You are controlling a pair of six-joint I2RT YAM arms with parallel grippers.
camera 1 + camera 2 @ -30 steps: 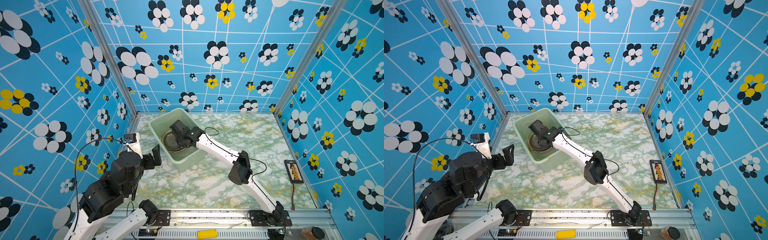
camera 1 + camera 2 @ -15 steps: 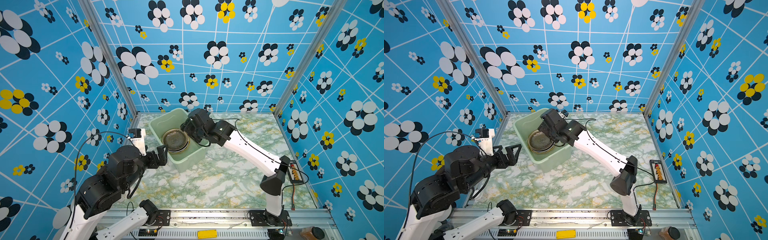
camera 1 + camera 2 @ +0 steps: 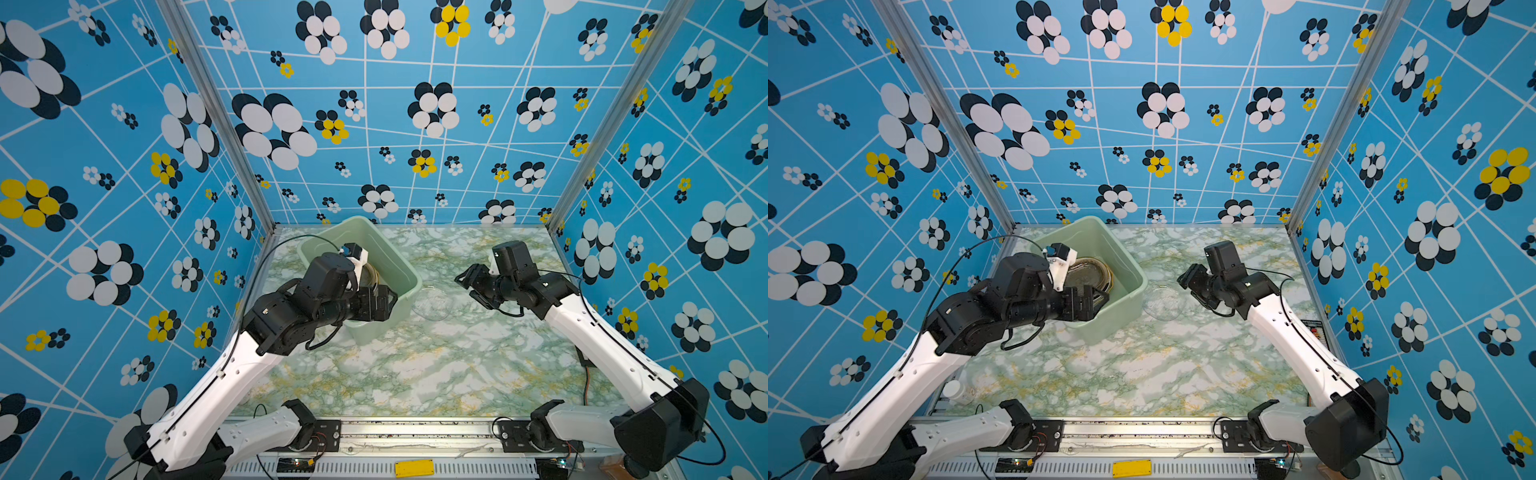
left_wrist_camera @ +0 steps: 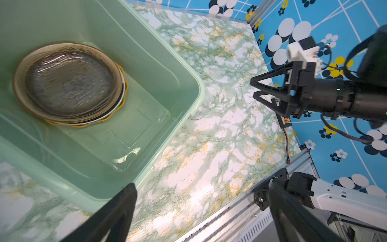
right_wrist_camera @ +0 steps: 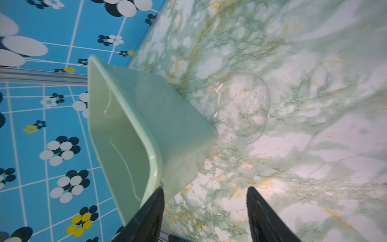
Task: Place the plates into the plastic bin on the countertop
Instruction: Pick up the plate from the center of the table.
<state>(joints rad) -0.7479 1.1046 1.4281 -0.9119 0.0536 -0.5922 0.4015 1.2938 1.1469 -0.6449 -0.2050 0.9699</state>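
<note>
Left arm (image 3: 216, 386) & right arm (image 3: 602, 345): long white links, bulky black joint housings. Thin black cable (image 3: 291, 238) loops outside ea. arm. White cam mount (image 3: 359, 259) on ea. wrist. Right gripper (image 4: 253, 89) all black, w/ triangular truss-like fingers (image 4: 270, 77); small green LED (image 4: 337, 89) on the barrel behind. Black base plates (image 3: 328, 430) w/ screws.

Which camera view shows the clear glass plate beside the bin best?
The right wrist view: the clear glass plate sits mid-frame, its round rim outlined on the countertop beside the plastic bin. In both top views it is a small, faint ring. The left wrist view shows barely an edge past the bin's corner.
</note>
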